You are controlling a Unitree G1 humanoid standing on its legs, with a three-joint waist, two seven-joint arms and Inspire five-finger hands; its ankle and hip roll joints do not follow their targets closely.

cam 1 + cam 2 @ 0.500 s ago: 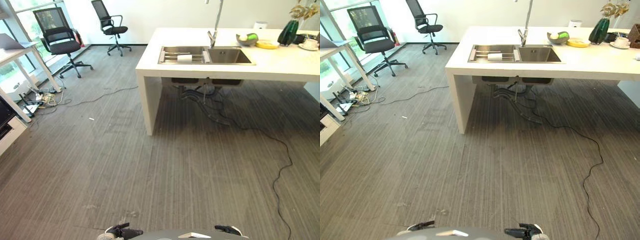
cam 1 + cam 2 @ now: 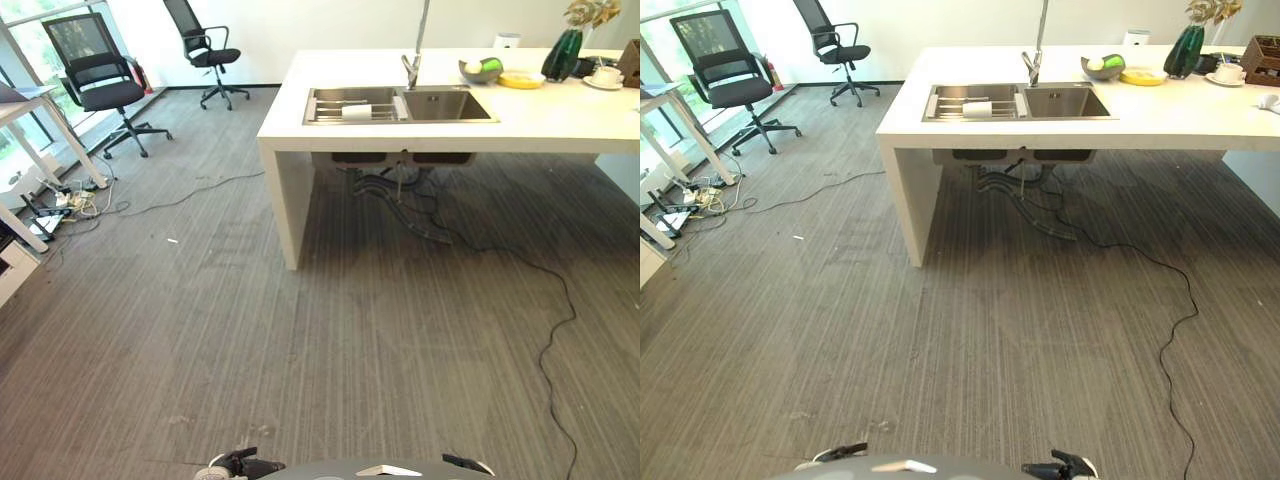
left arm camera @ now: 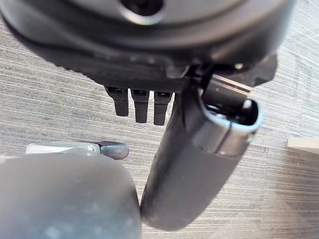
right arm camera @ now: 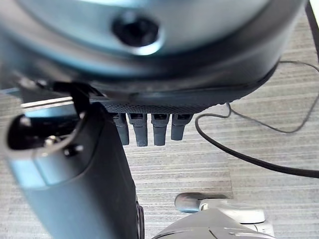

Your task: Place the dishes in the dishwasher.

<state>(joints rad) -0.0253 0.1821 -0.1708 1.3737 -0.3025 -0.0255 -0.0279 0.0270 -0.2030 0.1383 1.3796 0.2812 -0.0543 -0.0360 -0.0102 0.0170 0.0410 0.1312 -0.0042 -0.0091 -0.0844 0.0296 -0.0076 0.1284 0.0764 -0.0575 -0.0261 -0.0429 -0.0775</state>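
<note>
Left hand (image 3: 149, 45) is recorded above the grey carpet (image 2: 330, 330), well short of the sink (image 2: 445, 106). Its fingers (image 3: 141, 103) are straight and side by side, with nothing gripped. Right hand (image 4: 164, 74) is noted likewise: fingers (image 4: 159, 130) straight, close together, empty.

Dishes are located on the white counter (image 2: 560, 120):
- a grey bowl (image 2: 480, 70) just right of the sink
- a yellow plate (image 2: 522, 81) farther right of the sink
- a white cup (image 2: 607, 75) on its saucer (image 2: 604, 86), farthest right

A white object (image 2: 356, 113) is seen lying on the rack (image 2: 335, 108) in the sink's left basin.

Bright daylight from windows (image 2: 22, 8) at left, overexposed white counter (image 2: 545, 115), soft shadow beneath
</note>
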